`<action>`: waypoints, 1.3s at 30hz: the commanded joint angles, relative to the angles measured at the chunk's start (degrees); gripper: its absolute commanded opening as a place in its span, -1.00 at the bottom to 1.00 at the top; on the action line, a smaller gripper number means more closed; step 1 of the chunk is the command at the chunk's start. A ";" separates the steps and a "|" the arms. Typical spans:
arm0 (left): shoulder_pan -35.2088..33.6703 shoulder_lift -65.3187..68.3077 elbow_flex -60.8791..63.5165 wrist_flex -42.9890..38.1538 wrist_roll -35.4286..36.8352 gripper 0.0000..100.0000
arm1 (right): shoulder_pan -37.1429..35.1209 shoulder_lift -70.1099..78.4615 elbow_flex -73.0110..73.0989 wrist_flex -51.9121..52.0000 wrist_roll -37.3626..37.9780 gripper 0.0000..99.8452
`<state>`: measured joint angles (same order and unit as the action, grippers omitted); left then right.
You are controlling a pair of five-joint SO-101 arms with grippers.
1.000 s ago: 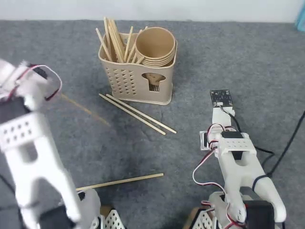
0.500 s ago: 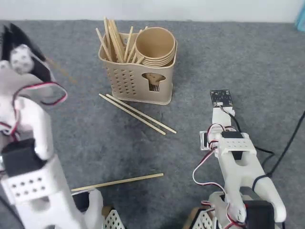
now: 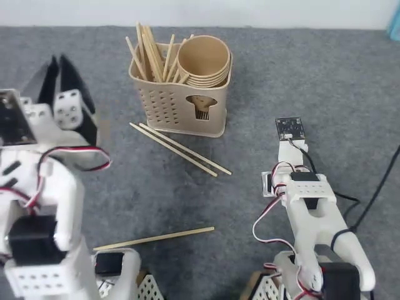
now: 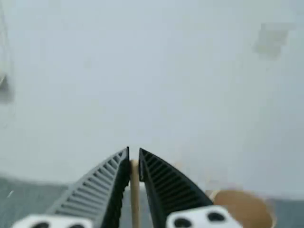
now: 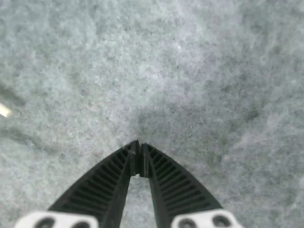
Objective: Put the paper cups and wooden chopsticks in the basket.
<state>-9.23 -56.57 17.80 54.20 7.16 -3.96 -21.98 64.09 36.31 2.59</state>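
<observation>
There's the left pincer [image 4: 134, 151] clamped on a chopstick [image 4: 134, 199] lying lengthwise between its jaws, with the basket [image 3: 164, 106] off to its right.

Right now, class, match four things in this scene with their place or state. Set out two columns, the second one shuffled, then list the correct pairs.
Column one:
1 paper cups
2 pair of chopsticks
3 single chopstick
4 left end effector

Column two:
A shut on the held chopstick
B lying alone on the carpet, far from the basket
C stacked inside the basket
D lying on the carpet beside the basket

Pairs: 1-C, 2-D, 3-B, 4-A
</observation>
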 commanded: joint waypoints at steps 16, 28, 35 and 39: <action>9.93 32.35 -11.74 -34.37 2.11 -0.98 | -0.31 -2.42 0.26 -0.66 0.70 -0.98; 10.02 34.99 4.53 -34.29 2.11 -0.96 | -0.31 -2.42 0.26 -0.92 0.70 -0.98; 7.82 29.01 9.98 -34.37 5.71 -0.49 | -0.31 -2.42 0.26 -1.01 0.70 -0.98; 5.10 25.41 7.69 -31.21 7.30 -0.42 | -0.31 -2.42 0.26 -1.01 0.70 -0.98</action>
<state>-1.76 -25.54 27.91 21.32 12.35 -3.87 -21.98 64.09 36.31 2.59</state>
